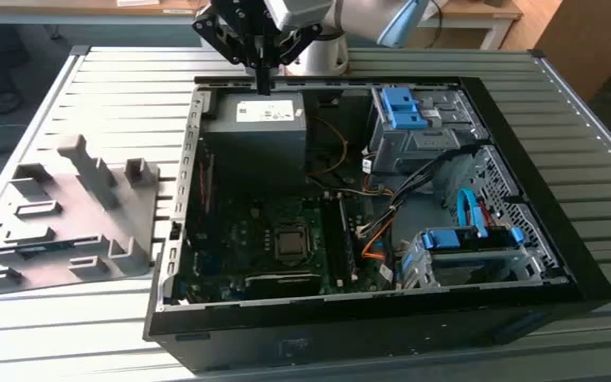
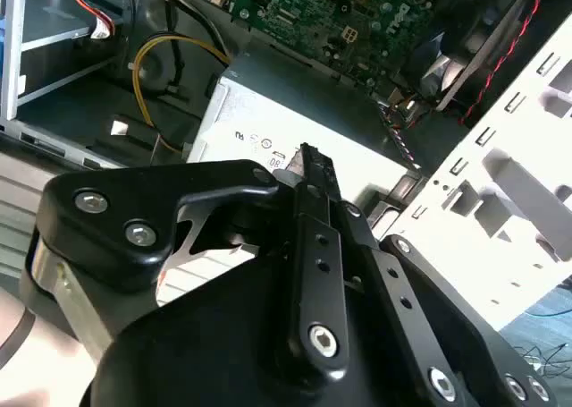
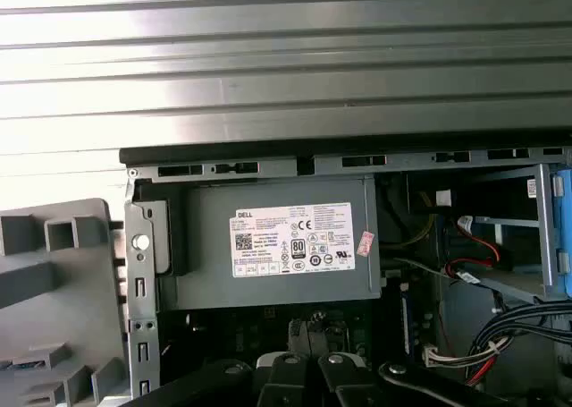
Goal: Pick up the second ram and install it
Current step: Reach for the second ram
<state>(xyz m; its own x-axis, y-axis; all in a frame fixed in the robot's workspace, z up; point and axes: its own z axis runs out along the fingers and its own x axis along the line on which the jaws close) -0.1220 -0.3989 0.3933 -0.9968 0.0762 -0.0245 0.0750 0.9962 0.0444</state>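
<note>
White label in the first wrist view, flat on the grey face of the power supply. It carries a bold logo at its head, a barcode under that, fine rows of print, a cluster of round and square certification marks, and 1 boxed badge with a 2-digit number in the middle. Just beside the label's edge sits a small pale-red sticker, tilted, its print too small to read. In the exterior view the label is a pale rectangle on the supply, lettering not legible. In the second wrist view a strip of the label shows a few round marks and part of a number, cut off.
</note>
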